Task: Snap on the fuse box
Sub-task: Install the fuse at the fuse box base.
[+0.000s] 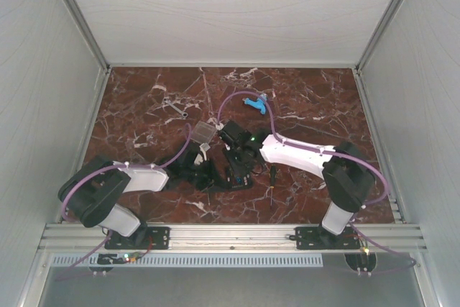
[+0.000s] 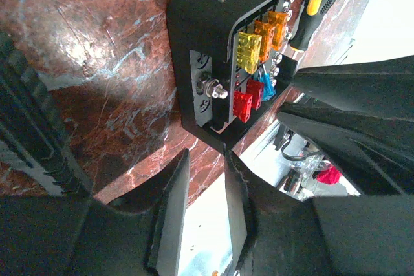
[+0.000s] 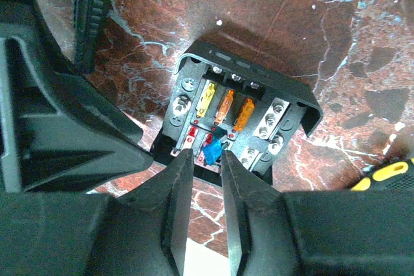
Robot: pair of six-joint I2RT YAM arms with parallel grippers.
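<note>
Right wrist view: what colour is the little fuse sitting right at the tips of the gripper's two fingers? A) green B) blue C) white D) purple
B: a blue fuse sits in the fuse box right at the tips of the right gripper; the other fuses showing are yellow, orange and red.

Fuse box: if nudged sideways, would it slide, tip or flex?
The fuse box looks like rigid moulded plastic, probably stiff and light. Being squat and wide, it would likely slide on the glossy table rather than tip.
</note>
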